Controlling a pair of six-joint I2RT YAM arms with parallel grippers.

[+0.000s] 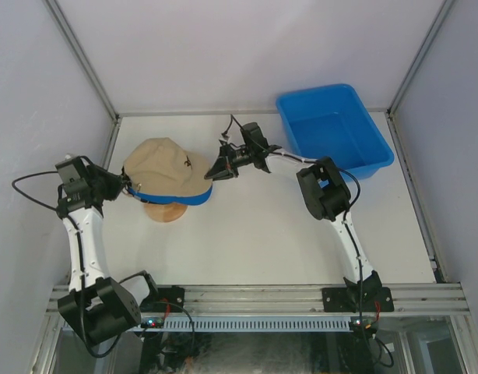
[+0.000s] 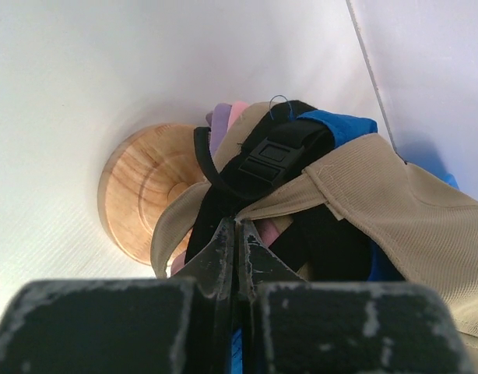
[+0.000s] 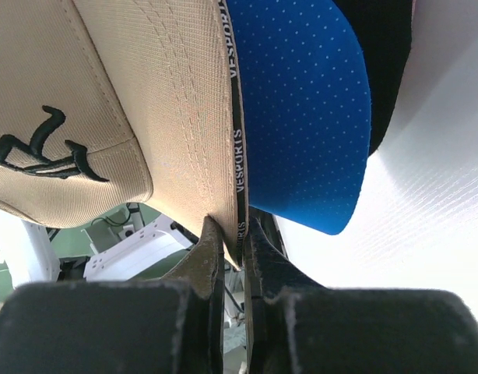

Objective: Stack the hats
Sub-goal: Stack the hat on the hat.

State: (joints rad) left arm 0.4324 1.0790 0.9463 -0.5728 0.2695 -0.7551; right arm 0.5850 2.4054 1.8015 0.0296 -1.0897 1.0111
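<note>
The hats sit stacked on a round wooden stand point(image 1: 167, 213) point(image 2: 138, 195). A tan hat point(image 1: 161, 164) point(image 2: 395, 210) point(image 3: 161, 93) lies on top. Under it, a blue hat's brim point(image 1: 181, 198) point(image 3: 301, 117) sticks out. At the back of the stack, the left wrist view shows a black strap with a buckle point(image 2: 278, 152), plus pink point(image 2: 237, 113) and lavender point(image 2: 217, 125) edges. My left gripper point(image 1: 124, 187) point(image 2: 237, 227) is shut on the tan hat's back edge. My right gripper point(image 1: 214, 170) point(image 3: 235, 238) is shut on the tan hat's brim tip.
A blue plastic bin point(image 1: 332, 128) stands at the back right, just behind my right arm. White walls with metal frame rails close in the table on the left, right and far sides.
</note>
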